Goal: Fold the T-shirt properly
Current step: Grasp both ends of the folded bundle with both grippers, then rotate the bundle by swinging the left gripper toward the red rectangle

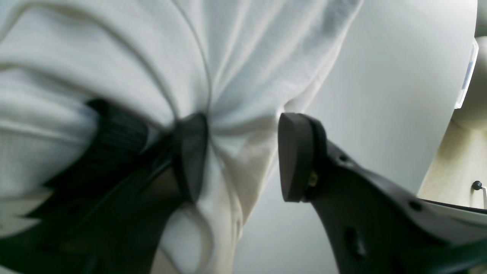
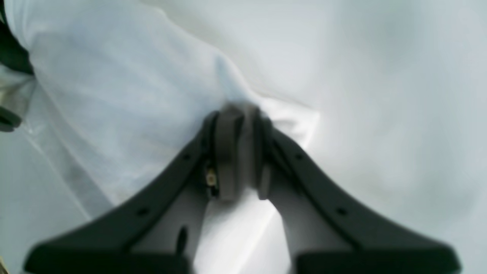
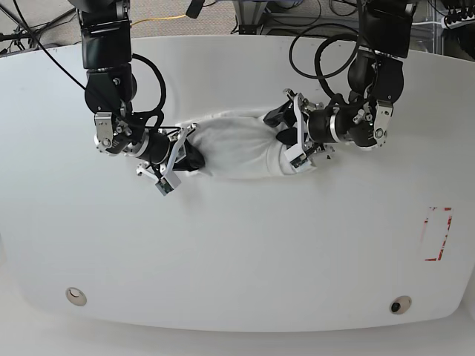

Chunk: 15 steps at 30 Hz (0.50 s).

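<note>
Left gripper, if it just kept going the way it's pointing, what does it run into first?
The T-shirt. The left gripper points into the bunched fabric, which already sits between its open jaws, so it would likely press further into cloth; how much lies behind is unclear.

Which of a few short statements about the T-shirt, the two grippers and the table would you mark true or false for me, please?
1. The T-shirt lies bunched between the two grippers. True.
2. The right gripper has its jaws wide apart. False: in the right wrist view they are pressed together on a fold of the shirt.
3. The left gripper shows a gap between its pads, with cloth in it. True.
4. The T-shirt is spread flat across the whole table. False: it is gathered into a small heap near the middle.
5. A red-outlined rectangle is marked on the table, away from the shirt. True.
</note>
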### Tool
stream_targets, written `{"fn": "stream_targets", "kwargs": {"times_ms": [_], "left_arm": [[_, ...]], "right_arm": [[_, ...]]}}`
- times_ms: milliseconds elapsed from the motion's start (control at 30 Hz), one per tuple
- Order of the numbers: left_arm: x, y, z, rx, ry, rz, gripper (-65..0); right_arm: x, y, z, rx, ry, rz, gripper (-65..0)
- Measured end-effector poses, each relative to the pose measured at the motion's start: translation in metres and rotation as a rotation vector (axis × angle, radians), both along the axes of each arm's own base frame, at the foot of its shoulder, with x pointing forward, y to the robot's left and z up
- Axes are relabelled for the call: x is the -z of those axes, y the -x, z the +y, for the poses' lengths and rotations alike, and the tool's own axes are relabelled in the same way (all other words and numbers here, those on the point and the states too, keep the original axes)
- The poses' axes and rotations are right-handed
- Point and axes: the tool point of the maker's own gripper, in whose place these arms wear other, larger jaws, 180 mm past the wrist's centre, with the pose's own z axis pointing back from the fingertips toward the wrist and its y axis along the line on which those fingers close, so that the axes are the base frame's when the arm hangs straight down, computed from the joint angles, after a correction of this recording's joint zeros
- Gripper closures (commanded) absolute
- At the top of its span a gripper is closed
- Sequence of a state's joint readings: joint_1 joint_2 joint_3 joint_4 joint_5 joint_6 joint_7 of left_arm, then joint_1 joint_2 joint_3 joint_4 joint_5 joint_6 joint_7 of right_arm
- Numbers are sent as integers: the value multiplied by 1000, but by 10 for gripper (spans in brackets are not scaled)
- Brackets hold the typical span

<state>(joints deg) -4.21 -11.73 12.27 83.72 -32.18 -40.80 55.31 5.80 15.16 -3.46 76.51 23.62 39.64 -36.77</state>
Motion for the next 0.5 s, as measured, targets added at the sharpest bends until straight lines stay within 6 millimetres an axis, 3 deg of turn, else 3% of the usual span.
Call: {"fn": "stream_targets", "kwargs": {"times_ms": [267,500], "left_arm": [[-2,-38,9,94,-70,-39,-286],[-10,-73,46,111,-273,-91,-286]], "right_arm": [[12,37,-10,59,-66,27,-33],[5,84,19,0,-63,33,-33]]}}
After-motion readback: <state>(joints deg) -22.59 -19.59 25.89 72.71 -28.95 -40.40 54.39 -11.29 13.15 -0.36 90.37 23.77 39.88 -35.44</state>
